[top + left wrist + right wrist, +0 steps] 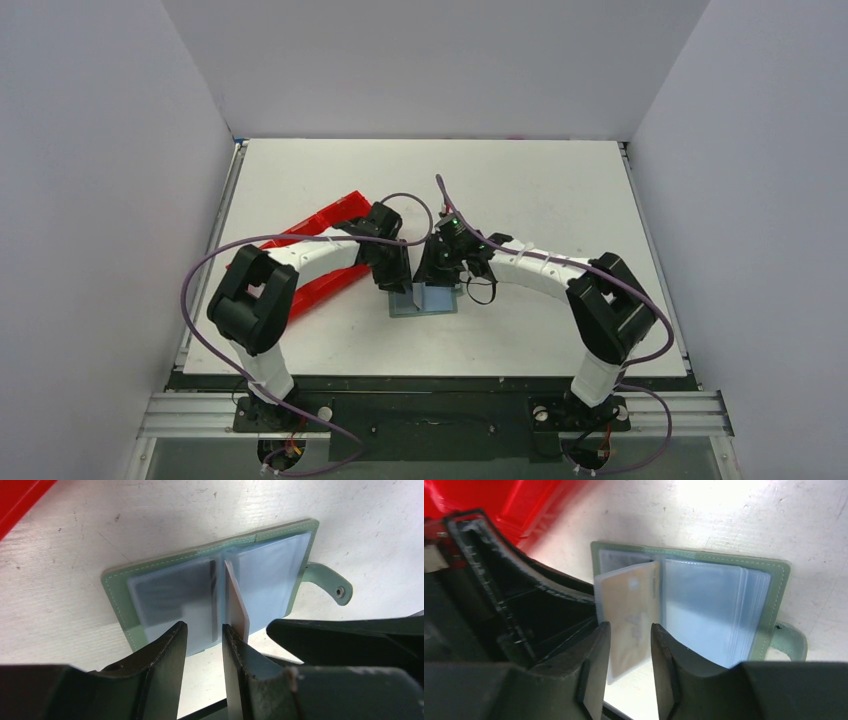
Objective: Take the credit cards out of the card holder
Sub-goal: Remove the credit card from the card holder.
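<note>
Lying open flat for access, the card holder [120,587] shows 1 tan credit card [629,605] standing upright mid-spine. The left gripper [205,630] and right gripper [630,630] hover with jaws spread, pinching nothing.

A white table [540,190], its surface scuffed and speckled with small dark marks, carries two items inside a booth of plain pale walls. A grey-green card holder [440,300] lies open and flat near the table's middle towards the near edge, its clear plastic sleeves [270,582] facing up and its snap tab [327,580] resting on the tabletop. A red tray [325,225] lies slantwise just to its left, partly hidden from above.
</note>
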Available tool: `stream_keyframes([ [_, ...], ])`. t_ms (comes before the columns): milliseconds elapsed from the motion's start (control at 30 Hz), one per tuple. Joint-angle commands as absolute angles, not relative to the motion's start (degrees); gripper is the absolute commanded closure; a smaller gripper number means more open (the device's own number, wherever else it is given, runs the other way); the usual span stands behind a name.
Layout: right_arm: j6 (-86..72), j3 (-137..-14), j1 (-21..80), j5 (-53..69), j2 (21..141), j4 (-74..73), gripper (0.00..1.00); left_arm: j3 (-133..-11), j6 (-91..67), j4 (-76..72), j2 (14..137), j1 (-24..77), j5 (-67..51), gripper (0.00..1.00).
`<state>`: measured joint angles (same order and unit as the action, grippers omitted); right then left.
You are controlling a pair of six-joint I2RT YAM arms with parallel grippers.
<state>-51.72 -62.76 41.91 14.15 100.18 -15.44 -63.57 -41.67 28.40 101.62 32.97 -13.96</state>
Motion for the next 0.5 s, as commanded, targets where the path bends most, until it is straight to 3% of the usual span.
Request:
stream_keyframes([
  [0, -51.26, -62.66, 41.33, 12.2, 95.17, -15.21, 0.65, -66.35, -42.41, 26.08, 102.19, 33.67, -14.49, 0.71],
  [133, -50.8, -62.62, 41.01, 9.39, 93.05, -17.93, 0.59, -66.92, -42.69, 25.69, 102.64, 34.24, -15.01, 0.71],
  [467, -50.41, -58.95, 39.75, 4.65, 88.27, -20.36, 0.58, -69.82, -43.35, 25.29, 104.24, 36.68, -15.99, 0.7],
])
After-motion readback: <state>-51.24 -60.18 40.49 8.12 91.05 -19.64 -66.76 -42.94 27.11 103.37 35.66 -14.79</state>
